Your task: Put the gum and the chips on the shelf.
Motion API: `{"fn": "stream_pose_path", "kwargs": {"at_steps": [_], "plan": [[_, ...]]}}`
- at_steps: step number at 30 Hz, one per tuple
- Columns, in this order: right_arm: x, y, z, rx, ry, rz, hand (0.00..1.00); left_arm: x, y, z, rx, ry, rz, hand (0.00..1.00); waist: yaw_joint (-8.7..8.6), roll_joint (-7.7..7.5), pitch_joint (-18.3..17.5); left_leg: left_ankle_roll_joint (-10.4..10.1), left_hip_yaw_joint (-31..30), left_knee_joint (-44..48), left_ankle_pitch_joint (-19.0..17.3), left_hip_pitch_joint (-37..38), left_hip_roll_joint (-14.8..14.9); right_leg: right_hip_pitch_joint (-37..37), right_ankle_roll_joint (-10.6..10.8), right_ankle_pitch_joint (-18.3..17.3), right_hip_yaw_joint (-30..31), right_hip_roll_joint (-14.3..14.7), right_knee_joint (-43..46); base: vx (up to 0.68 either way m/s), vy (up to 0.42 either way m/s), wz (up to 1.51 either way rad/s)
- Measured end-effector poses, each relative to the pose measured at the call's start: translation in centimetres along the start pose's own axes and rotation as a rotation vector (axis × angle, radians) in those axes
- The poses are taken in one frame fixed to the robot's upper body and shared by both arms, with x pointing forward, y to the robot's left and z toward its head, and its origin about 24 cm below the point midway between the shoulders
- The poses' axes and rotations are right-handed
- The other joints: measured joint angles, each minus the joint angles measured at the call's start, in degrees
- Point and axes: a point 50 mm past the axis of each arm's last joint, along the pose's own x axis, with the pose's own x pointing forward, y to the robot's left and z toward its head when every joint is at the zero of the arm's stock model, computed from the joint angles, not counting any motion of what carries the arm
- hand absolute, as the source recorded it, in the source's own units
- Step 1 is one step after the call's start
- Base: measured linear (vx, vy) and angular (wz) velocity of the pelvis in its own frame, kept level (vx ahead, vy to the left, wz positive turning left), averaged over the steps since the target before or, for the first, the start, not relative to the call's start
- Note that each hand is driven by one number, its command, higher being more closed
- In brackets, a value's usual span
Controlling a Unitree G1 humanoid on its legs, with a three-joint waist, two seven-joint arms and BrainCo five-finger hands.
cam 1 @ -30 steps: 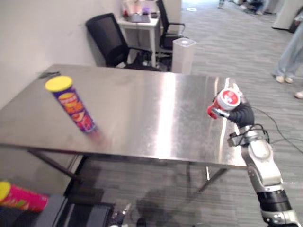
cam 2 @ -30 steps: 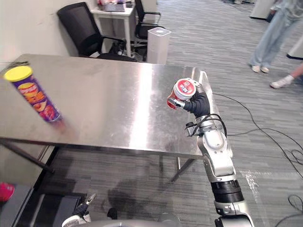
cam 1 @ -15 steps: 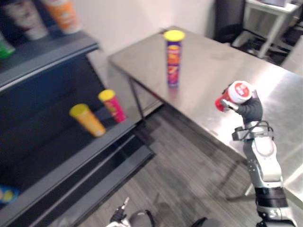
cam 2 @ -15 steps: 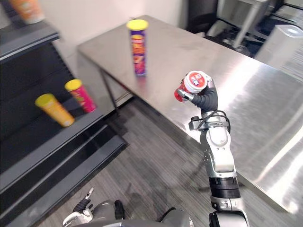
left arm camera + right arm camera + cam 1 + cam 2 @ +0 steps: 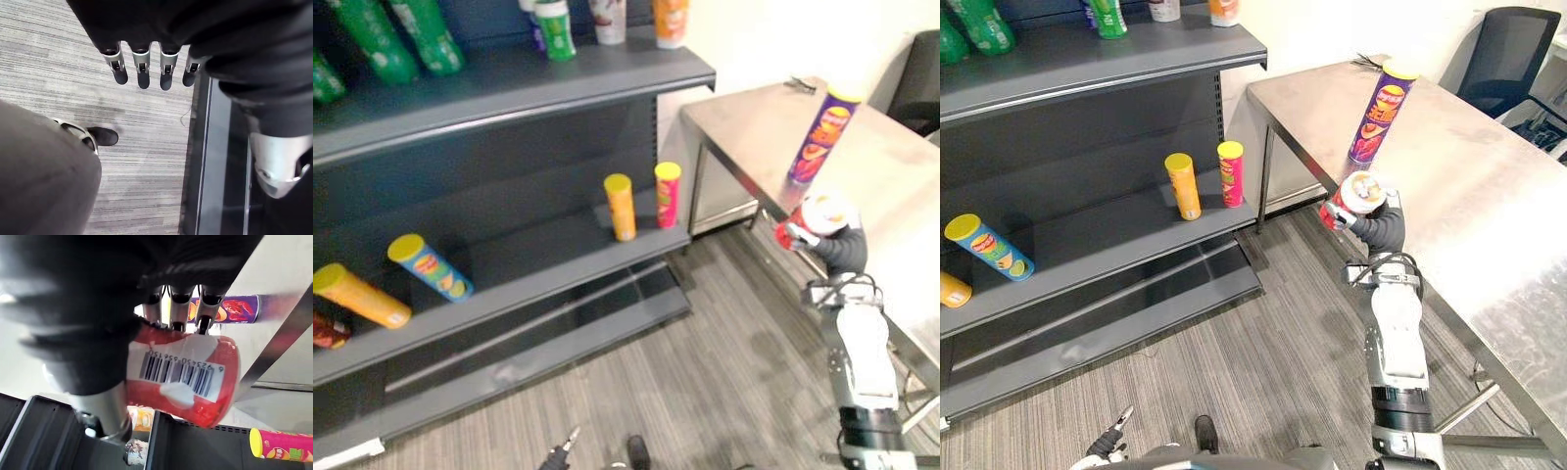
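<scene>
Right hand [image 5: 1386, 231] grips the red gum tub [image 5: 1355, 196], lid apparently upward.

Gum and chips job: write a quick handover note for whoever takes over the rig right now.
Right hand shut on the red gum tub, held in the air near the edge of the table.
Left hand open, empty, over the floor.
Chips can stands on the table.
Done: gum picked up.
Left: set the gum on the shelf, then fetch and shelve the chips.
</scene>
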Motion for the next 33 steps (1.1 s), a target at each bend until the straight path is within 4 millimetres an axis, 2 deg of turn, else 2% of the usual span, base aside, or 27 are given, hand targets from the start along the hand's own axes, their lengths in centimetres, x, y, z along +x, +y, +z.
{"fn": "stream_pose_path", "kwargs": {"at_steps": [5,11,19,25,27,30,32,33], "plan": [[-0.1,0.5,-0.2,0.004,0.010,0.029,1.00,-0.2,0.6,-0.5,-0.023,0.011,0.014,0.00,1.28,-0.35,0.13,-0.07,0.66,-0.01,0.04,0.05,0.28,0.00,0.01,-0.02,1.74,1.26,-1.95,0.06,-0.015,-0.06],[-0.3,1.4,-0.6,0.005,0.025,0.098,1.00,-0.2,0.8,-0.5,-0.023,0.007,0.010,0.00,1.31,-0.33,0.12,-0.71,0.59,-0.05,0.47,0.14,1.59,0.14,-0.65,-0.48,1.76,2.60,-1.85,0.09,-0.057,-0.01],[-1.2,4.0,-2.4,-0.002,0.106,0.239,1.00,-0.3,0.7,-0.4,-0.006,-0.005,0.002,0.00,1.41,-0.31,0.11,-0.35,-0.90,-0.05,0.99,0.23,1.63,0.29,-1.31,-0.92,1.97,2.42,-0.59,0.12,-0.028,0.09],[-1.7,5.6,-3.4,0.009,0.150,0.310,1.00,-0.4,0.4,0.0,0.006,-0.036,-0.015,0.00,2.18,-0.35,0.12,-0.32,-2.11,0.40,1.01,-0.81,1.46,0.10,-1.30,-0.92,1.64,2.32,-0.49,0.08,-0.021,0.10],[-1.7,6.5,-3.6,0.014,0.157,0.344,1.00,-0.4,0.1,0.7,-0.027,-0.067,-0.024,0.00,2.37,-0.79,0.79,-0.41,-2.52,3.48,0.13,-3.00,1.63,-0.05,-1.29,-0.90,1.56,2.13,-0.59,0.05,-0.023,0.25],[-1.4,7.7,-3.6,0.020,0.154,0.395,1.00,-0.3,-0.3,1.2,-0.070,-0.084,-0.039,0.00,4.59,-1.12,1.52,-0.15,-2.47,9.62,-3.00,-5.25,2.22,0.44,-1.26,-0.88,1.58,1.62,-0.29,0.03,-0.001,0.05],[-1.3,8.1,-3.4,0.023,0.146,0.415,1.00,-0.3,-0.6,1.2,-0.076,-0.091,-0.046,0.00,4.92,-0.97,1.91,0.44,-3.20,11.17,-5.08,-5.73,1.62,1.11,-1.31,-0.94,1.54,-0.17,2.35,-0.01,0.065,0.29],[-1.4,8.1,-3.5,0.022,0.148,0.414,1.00,-0.3,-0.6,1.2,-0.055,-0.090,-0.049,0.00,4.40,-0.95,2.10,1.30,-4.36,11.17,-5.62,-5.26,0.43,0.76,-1.74,-1.04,3.85,-2.81,7.09,0.04,0.161,0.75]]}}
